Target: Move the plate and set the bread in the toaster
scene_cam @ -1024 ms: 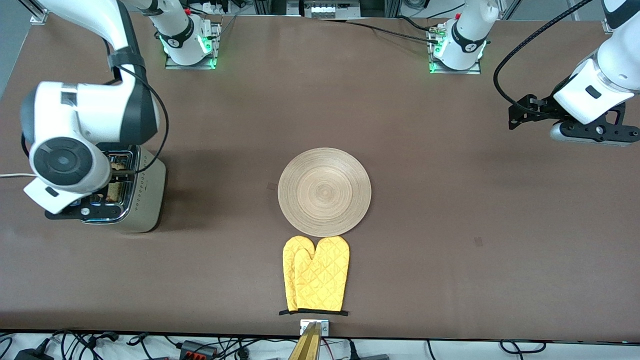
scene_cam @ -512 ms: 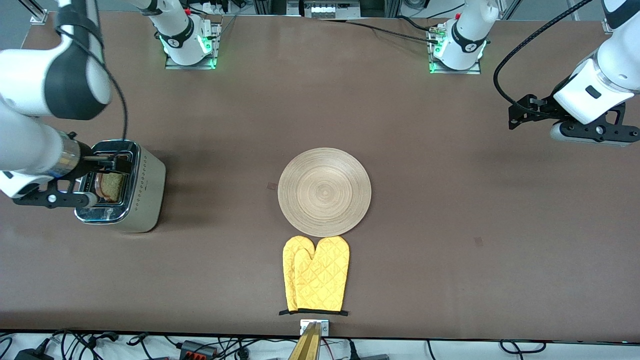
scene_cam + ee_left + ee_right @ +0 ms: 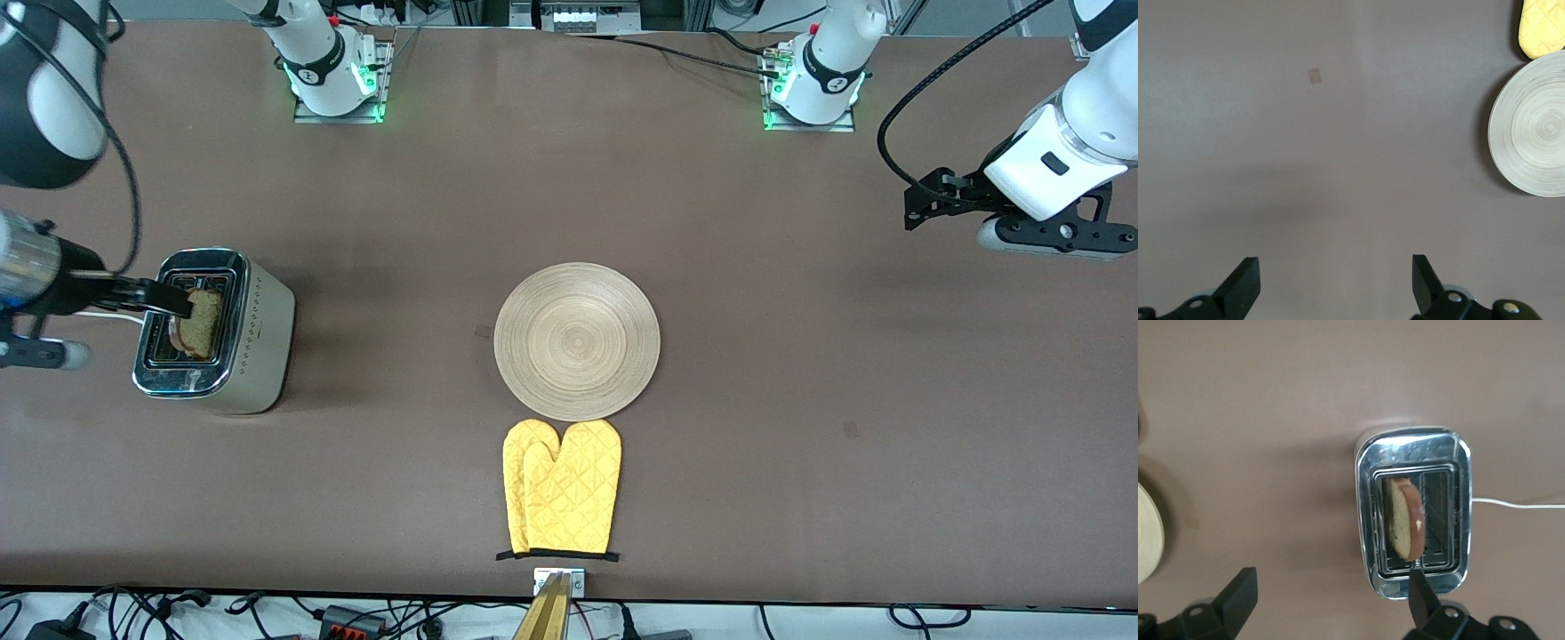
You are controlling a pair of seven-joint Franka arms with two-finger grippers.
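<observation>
The toaster stands toward the right arm's end of the table. The bread stands tilted in the slot closer to the plate, its top sticking out; the right wrist view shows the bread in the toaster too. My right gripper hangs open and empty over the toaster's edge, one fingertip beside the bread. The round wooden plate lies bare at mid-table. My left gripper waits open and empty over bare table toward the left arm's end, with the plate seen farther off.
A pair of yellow oven mitts lies just nearer the camera than the plate, touching its rim. A white cord runs from the toaster toward the table's end. The arm bases stand along the table's edge farthest from the camera.
My right arm has risen a little over the toaster, uncovering more of the bread in the slot. The left arm, plate and mitts have not moved.
</observation>
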